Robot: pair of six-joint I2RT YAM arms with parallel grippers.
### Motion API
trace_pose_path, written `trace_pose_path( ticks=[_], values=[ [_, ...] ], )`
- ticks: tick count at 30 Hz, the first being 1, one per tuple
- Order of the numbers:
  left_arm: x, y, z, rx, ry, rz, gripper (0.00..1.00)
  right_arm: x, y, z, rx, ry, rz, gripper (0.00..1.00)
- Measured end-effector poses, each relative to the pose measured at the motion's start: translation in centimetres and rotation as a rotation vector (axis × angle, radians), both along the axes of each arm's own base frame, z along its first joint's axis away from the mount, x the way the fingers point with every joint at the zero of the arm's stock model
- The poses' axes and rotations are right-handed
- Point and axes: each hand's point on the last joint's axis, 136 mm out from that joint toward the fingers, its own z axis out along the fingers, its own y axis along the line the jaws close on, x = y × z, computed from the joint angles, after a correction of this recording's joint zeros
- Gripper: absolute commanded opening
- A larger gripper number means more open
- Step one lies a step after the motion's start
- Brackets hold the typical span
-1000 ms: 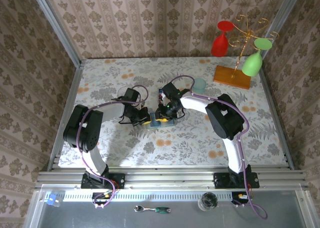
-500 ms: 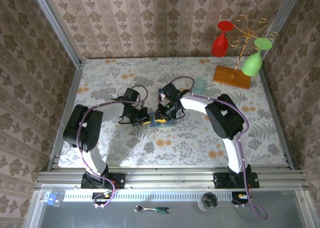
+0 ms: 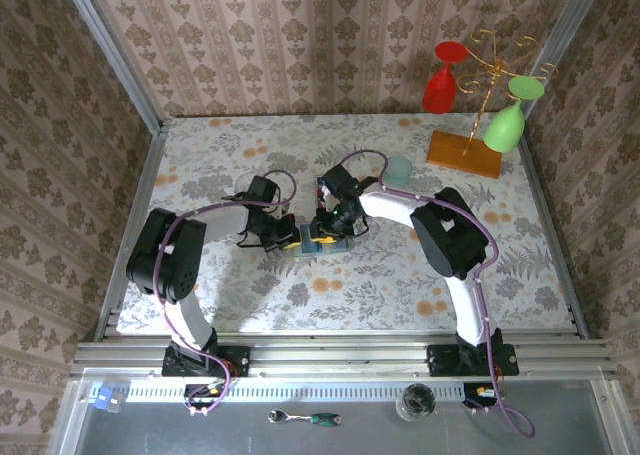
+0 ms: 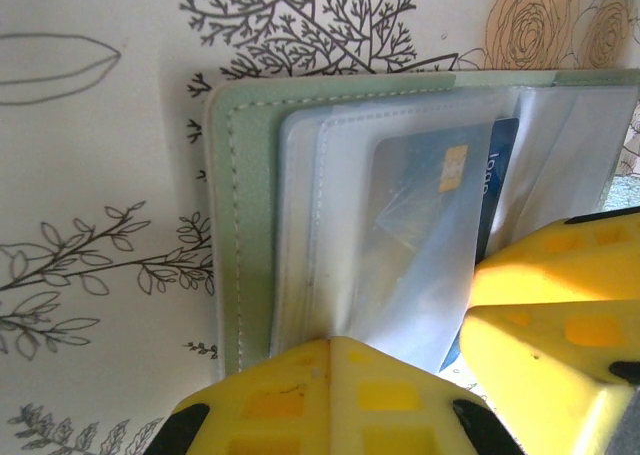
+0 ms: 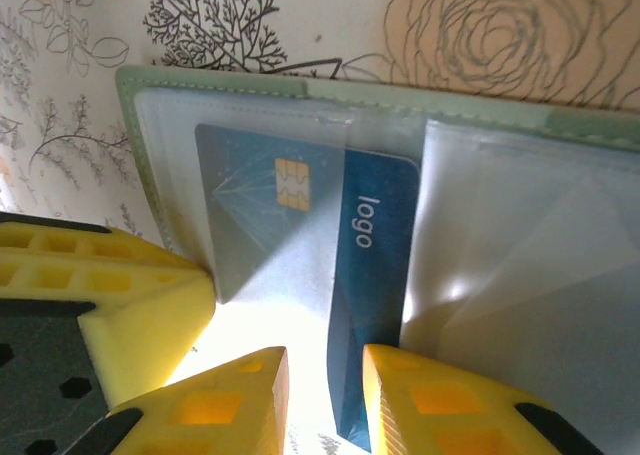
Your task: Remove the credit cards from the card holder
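The card holder [image 3: 318, 241] lies open and flat on the floral worktop [image 3: 400, 275], about midway between the two arms, with both end effectors meeting over it. The step in hand looks like drawing out the first card, and none is clear of the holder yet.

In the left wrist view, the left end effector [image 4: 330, 375] has its fingers pressed together on the lower edge of a clear plastic sleeve [image 4: 400, 275], pinning that page of the card holder [image 4: 240, 225] in place.

In the right wrist view, the blue credit card [image 5: 370, 275] (chip and the word "logo" on its face) sits partly under the sleeve, and its right-hand side pokes out past the plastic. The right end effector [image 5: 318, 375] stands a little apart, one finger on each side of that exposed corner. It does not look clamped on the card.

The next move probably calls for the right fingers to close squarely on the bare card edge without catching the sleeve. They would then slide the card out along its own plane, towards the sleeve's open side, while the left arm holds the holder down. If the sleeve is caught too, the whole holder is likely to drag along.
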Motion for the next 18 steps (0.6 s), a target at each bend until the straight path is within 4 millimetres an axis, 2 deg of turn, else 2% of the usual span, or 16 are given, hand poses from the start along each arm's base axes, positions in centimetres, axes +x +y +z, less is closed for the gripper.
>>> trace_pose_path(
  ticks=[13,18],
  values=[
    [0.14,0.1,0.11,-0.003,0.001,0.004,0.0,0.41,-0.2,0.13,-0.02,-0.029,0.01,0.27],
    [0.23,0.01,0.41,-0.002,0.004,0.003,0.0,0.63,-0.15,0.74,-0.005,-0.037,-0.006,0.27]
  ],
)
